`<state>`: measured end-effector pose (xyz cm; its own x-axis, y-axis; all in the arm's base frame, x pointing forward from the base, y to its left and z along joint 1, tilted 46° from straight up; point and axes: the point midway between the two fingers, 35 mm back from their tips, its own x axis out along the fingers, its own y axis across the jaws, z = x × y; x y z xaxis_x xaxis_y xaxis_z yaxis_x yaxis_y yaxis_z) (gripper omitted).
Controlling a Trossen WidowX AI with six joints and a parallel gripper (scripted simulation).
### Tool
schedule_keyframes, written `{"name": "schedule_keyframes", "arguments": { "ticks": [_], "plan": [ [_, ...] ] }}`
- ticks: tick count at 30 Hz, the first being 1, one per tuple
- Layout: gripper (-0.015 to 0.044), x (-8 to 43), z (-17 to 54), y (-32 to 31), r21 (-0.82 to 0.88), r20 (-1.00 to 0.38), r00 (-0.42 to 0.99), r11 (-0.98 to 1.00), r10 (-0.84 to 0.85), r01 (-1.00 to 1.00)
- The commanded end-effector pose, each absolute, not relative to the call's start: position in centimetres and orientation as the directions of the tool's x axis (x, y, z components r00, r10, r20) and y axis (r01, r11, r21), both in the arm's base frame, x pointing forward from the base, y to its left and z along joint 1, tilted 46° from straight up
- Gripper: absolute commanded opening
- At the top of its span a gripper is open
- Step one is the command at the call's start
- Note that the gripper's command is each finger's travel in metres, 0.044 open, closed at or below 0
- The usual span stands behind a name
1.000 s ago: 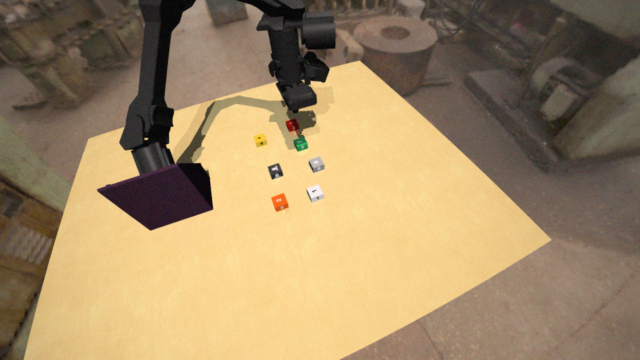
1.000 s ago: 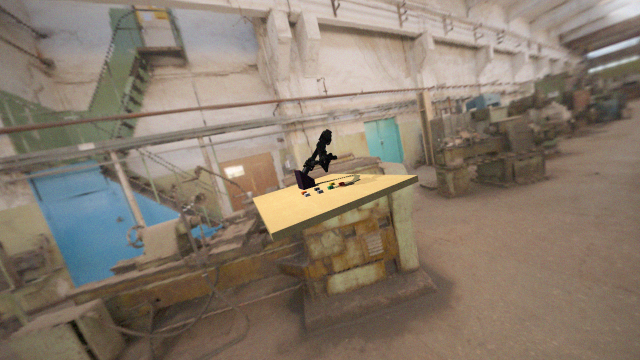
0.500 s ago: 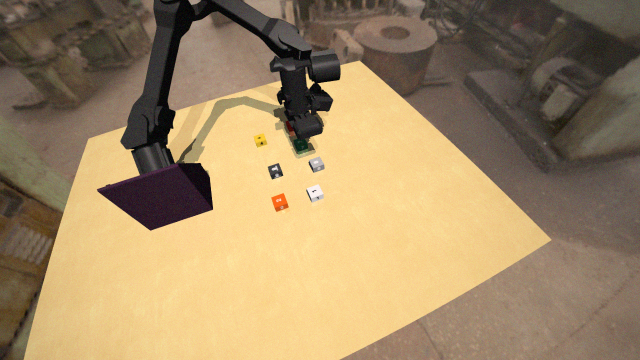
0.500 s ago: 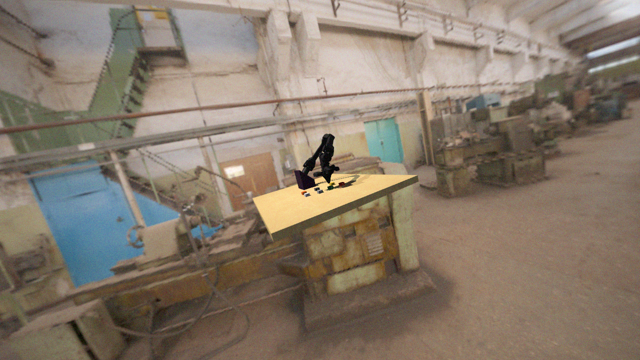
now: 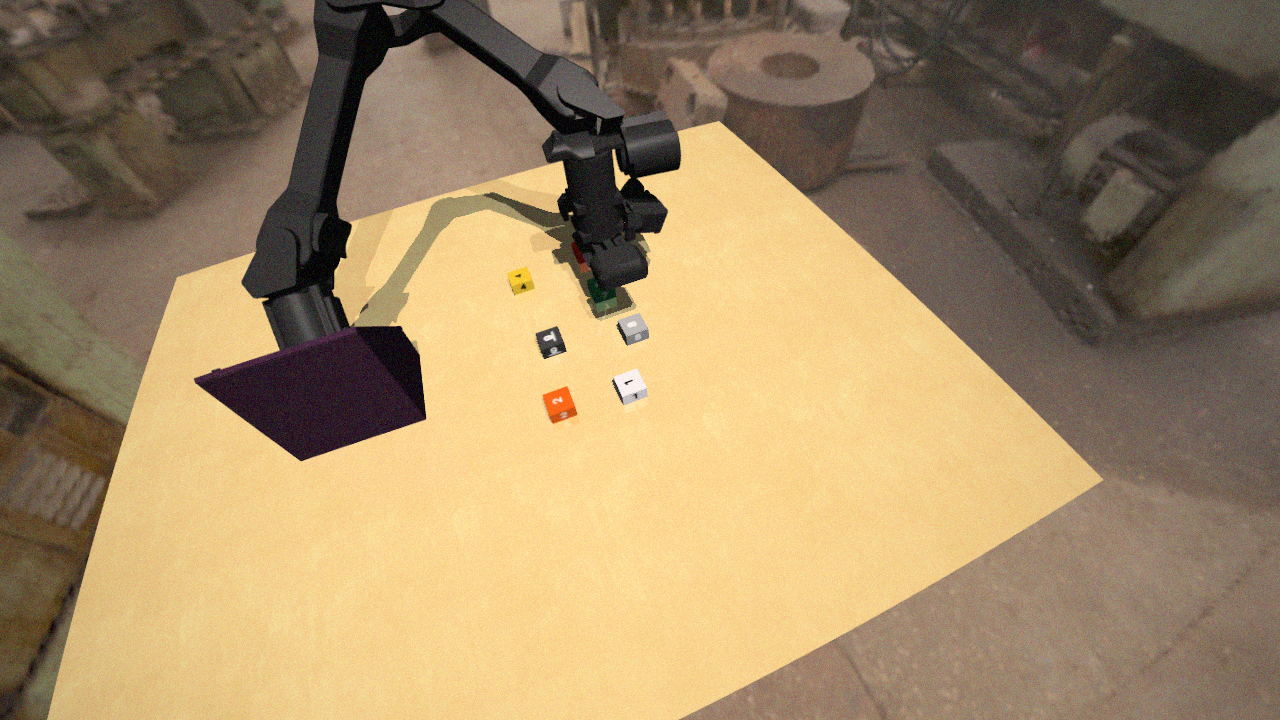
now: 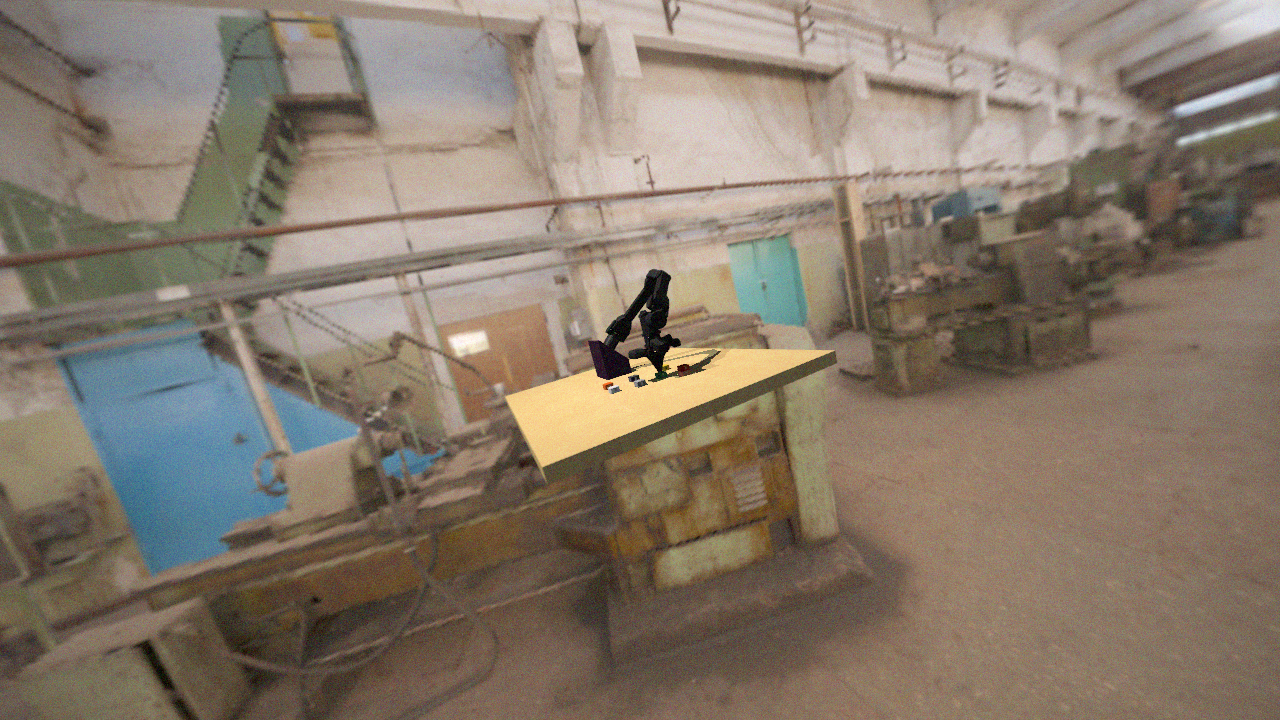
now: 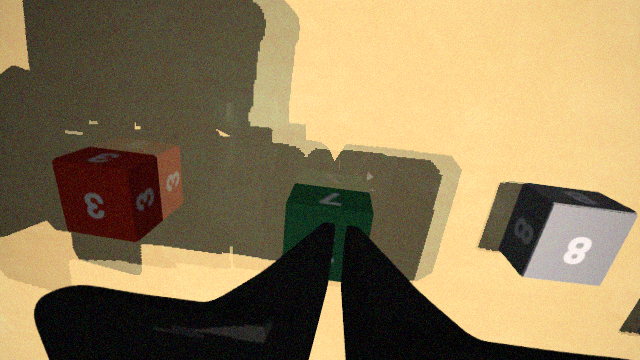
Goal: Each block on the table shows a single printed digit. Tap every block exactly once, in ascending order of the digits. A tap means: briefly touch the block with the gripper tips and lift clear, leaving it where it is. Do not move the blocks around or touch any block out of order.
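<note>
My gripper [image 7: 339,236] [image 6: 659,369] is shut, its tips together at the green block 7 [image 7: 310,215] [image 5: 602,293], with nothing between them. The tips overlap that block in the wrist view; whether they touch it I cannot tell. The red block 3 [image 7: 95,200] [image 6: 683,368] is partly hidden behind the arm in the top view. The grey block 8 [image 7: 575,245] [image 5: 633,329] is on the other side of the green one. The yellow block 4 [image 5: 520,281], black block [image 5: 551,342] (underlined 6 or 9, unclear), white block 1 [image 5: 630,385] and orange block 2 [image 5: 560,404] stand apart.
All blocks stand on a pale yellow table [image 5: 805,537] [image 6: 590,420]. The dark purple arm base [image 5: 313,394] [image 6: 610,360] stands left of the blocks in the top view. The arm's shadow falls over the red and green blocks.
</note>
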<state>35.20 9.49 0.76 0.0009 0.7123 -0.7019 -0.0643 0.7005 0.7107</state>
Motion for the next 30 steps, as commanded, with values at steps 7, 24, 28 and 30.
{"name": "schedule_keyframes", "arguments": {
  "ticks": [7, 24, 28, 30],
  "plan": [
    [0.0020, 35.1, 0.1, 10.2, 0.715, -0.698, -0.001, 0.697, 0.716, -0.058],
    [0.0020, 35.1, 7.8, 2.2, 0.711, -0.702, -0.001, 0.700, 0.713, -0.057],
    [0.0020, 35.2, 7.7, 2.1, 0.711, -0.702, -0.001, 0.701, 0.712, -0.056],
    [0.0020, 35.4, 6.8, 1.1, 0.708, -0.706, 0.002, 0.705, 0.709, -0.044]
  ]
}}
